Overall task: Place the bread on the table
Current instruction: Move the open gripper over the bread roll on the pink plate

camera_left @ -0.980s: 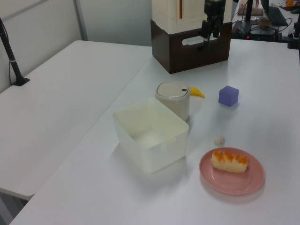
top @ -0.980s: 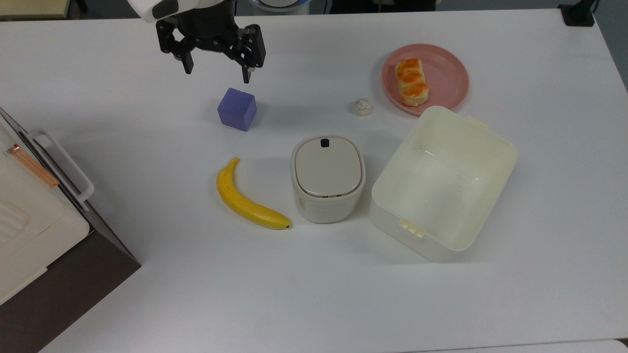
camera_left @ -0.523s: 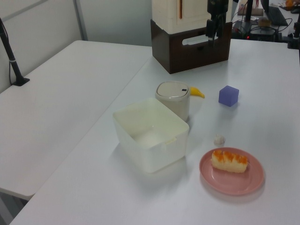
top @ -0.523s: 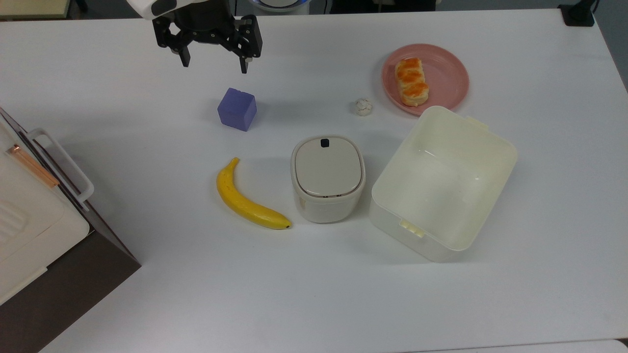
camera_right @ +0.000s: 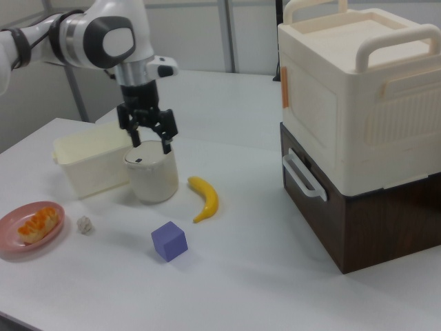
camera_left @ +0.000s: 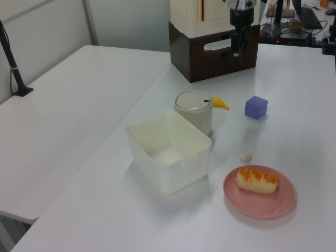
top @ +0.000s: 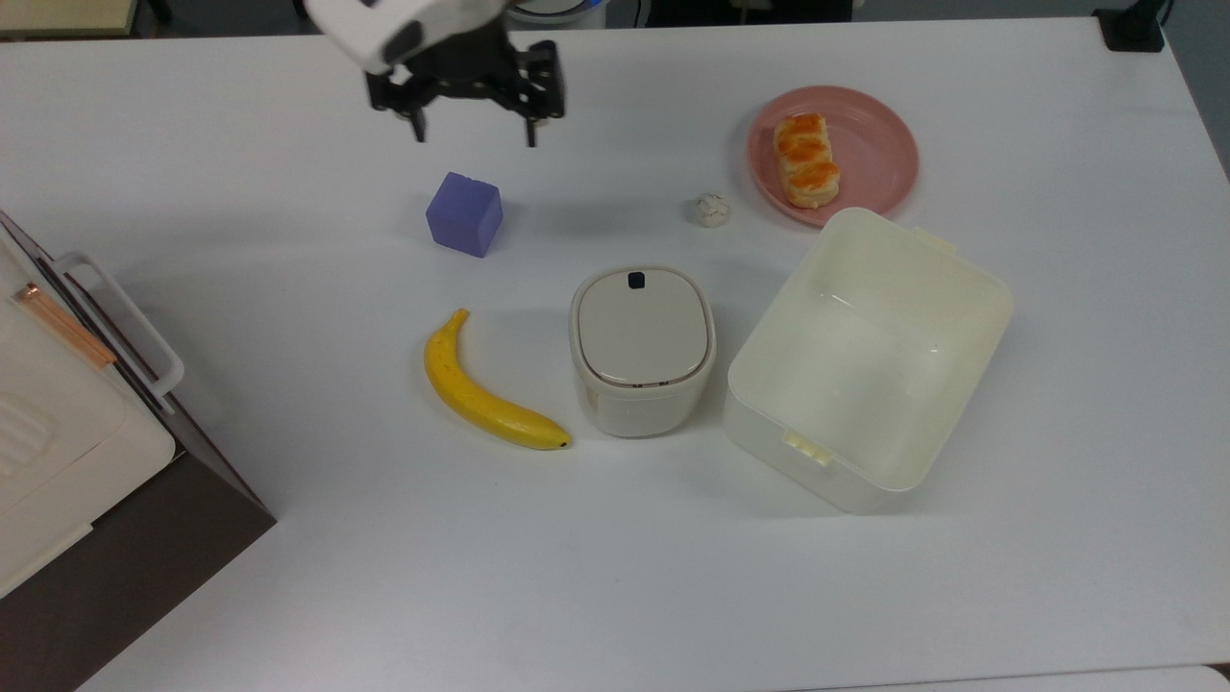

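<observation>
Pink plate [top: 870, 135] near the tabletop's far right corner in the top view, carrying the bread [top: 805, 160], which lies lengthwise on the plate's left half, glossy orange patches up. White table [top: 615, 596] under everything. Gripper [top: 473, 130] up in the air near the far edge in the top view, well apart from the bread, fingers spread wide with nothing between them; seen in the right view [camera_right: 147, 138] hanging above the bin. Purple cube [top: 465, 213] just below the gripper in the top view, resting on the tabletop toward the far edge. Small whitish ball [top: 712, 210] just beside the plate's near left rim, not touching it. Lidded bin [top: 642, 348] around the tabletop's middle, upright, lid shut. Banana [top: 483, 392] to the top view's left of the bin, lying flat, close to it but apart. Open cream box [top: 870, 360] to the top view's right of the bin, its far corner just beside the plate's near rim. Brown and cream cabinet [top: 77, 432] at the near left corner in the top view, a white handle showing on its side. Same bread [camera_left: 256, 180] on the plate [camera_left: 262, 202] toward the near edge in the left view, ball [camera_left: 245, 156] just beyond it, cube [camera_left: 255, 107] farther back.
</observation>
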Available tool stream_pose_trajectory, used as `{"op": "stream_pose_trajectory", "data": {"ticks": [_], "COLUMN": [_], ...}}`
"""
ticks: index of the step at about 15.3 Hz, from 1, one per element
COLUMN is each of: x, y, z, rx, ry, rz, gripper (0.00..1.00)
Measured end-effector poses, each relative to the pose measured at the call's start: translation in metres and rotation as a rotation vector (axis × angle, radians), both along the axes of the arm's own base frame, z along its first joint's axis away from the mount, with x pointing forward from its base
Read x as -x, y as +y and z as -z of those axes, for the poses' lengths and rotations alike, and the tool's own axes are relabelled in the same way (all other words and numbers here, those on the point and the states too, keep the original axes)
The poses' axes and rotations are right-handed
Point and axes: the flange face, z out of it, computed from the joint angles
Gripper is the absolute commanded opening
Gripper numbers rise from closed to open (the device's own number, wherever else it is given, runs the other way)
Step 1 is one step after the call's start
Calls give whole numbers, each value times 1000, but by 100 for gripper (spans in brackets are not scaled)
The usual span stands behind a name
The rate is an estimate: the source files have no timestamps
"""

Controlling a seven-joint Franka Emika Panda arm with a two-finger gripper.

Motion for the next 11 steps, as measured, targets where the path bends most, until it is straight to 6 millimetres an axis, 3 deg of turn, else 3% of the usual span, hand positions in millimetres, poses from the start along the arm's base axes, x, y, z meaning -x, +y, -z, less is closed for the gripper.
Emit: {"op": "stream_pose_trajectory", "data": {"ticks": [8, 11], "x": [17, 28], "y": [103, 156], "z": [41, 71], "rx": [-28, -34], "ry": [70, 47], "rz": [-88, -116], "gripper": [100, 100]}}
